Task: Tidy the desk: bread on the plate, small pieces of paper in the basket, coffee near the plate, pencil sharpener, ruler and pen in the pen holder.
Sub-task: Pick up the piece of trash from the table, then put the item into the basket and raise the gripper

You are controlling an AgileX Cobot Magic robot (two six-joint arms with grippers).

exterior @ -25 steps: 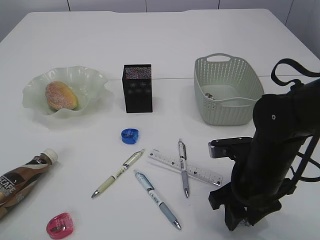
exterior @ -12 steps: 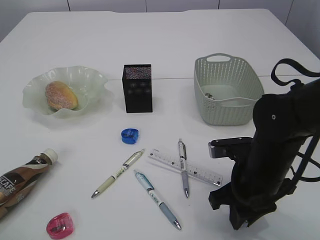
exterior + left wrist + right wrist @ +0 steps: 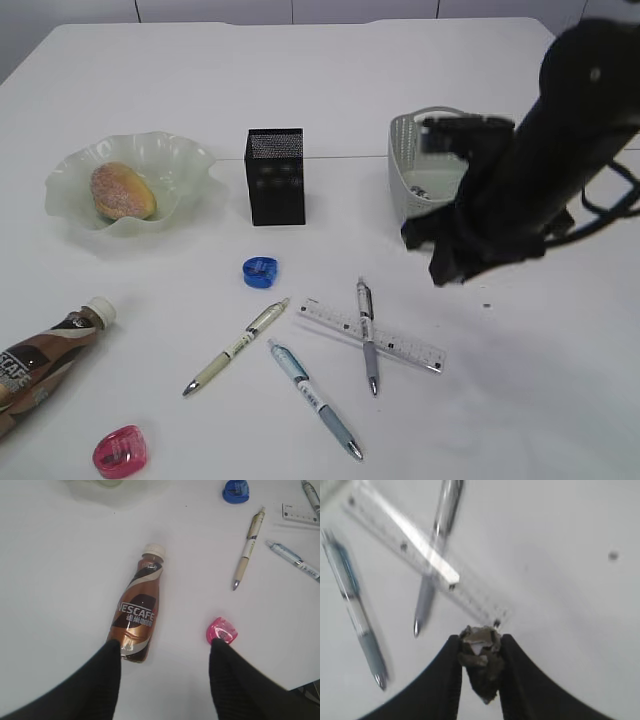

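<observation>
The one word that reads clearly is "NESCAFÉ", in white letters across the brown label of the plastic coffee bottle with a cream cap (image 3: 138,615), lying near the middle of the left wrist view; a line of smaller characters sits just under the brand name, too small to make out. In the exterior view the same bottle shows at the lower left edge with only part of those white letters visible. The clear plastic ruler (image 3: 371,334) carries printed scale marks, but its numbers are too blurred to read in any view.
</observation>
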